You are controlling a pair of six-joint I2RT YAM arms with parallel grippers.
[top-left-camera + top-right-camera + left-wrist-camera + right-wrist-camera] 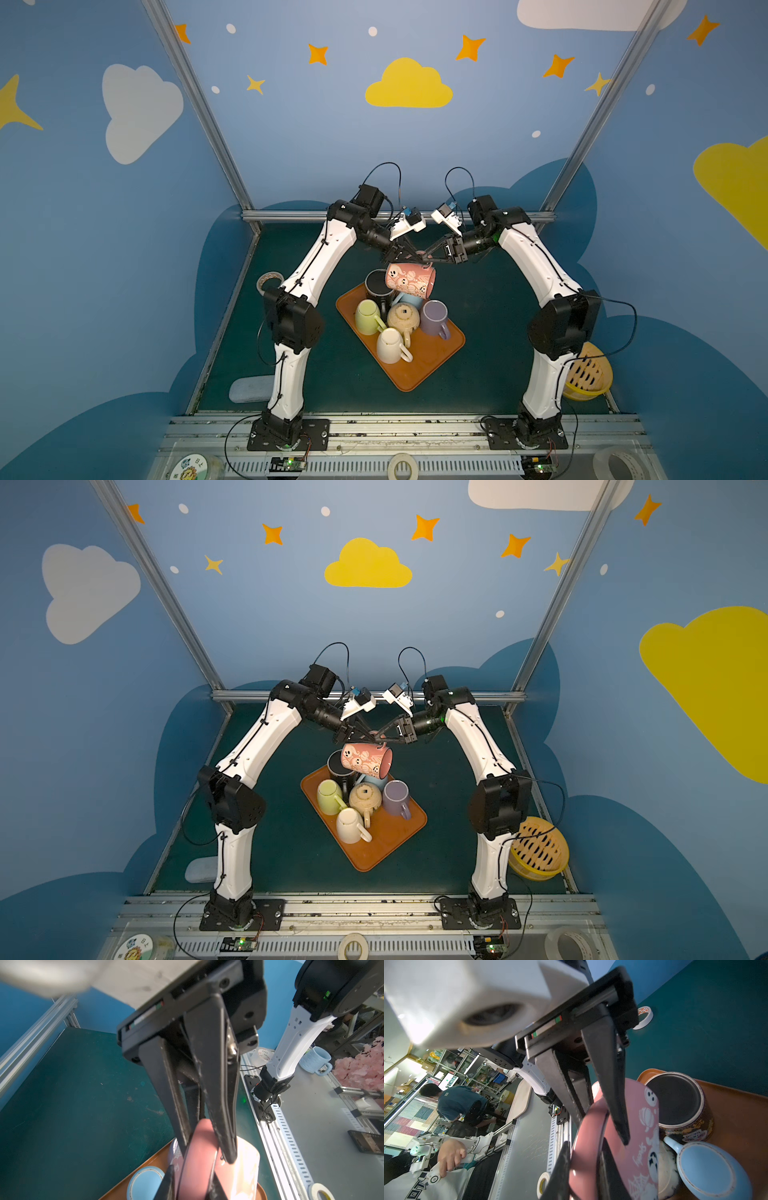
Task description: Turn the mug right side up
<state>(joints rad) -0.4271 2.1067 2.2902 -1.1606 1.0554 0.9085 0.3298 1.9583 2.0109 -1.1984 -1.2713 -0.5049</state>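
In both top views the pink mug (409, 280) (365, 760) with white ghost prints hangs on its side above the far end of the orange tray (415, 374). Its mouth faces right and its handle points up. Both grippers meet at that handle. My left gripper (415, 257) (191, 1186) has a finger on each side of the handle (199, 1157), pressed against it. From the other side, my right gripper (428, 259) (583, 1172) is shut on the same handle. The mug's printed wall (639, 1136) shows in the right wrist view.
Under the pink mug, the tray holds upside-down mugs: black (376, 284), light blue (409, 299), green (368, 316), beige (402, 318), purple (434, 318) and white (390, 345). A yellow basket (588, 372) stands by the right arm. On the left are a tape roll (269, 280) and a grey pad (251, 388).
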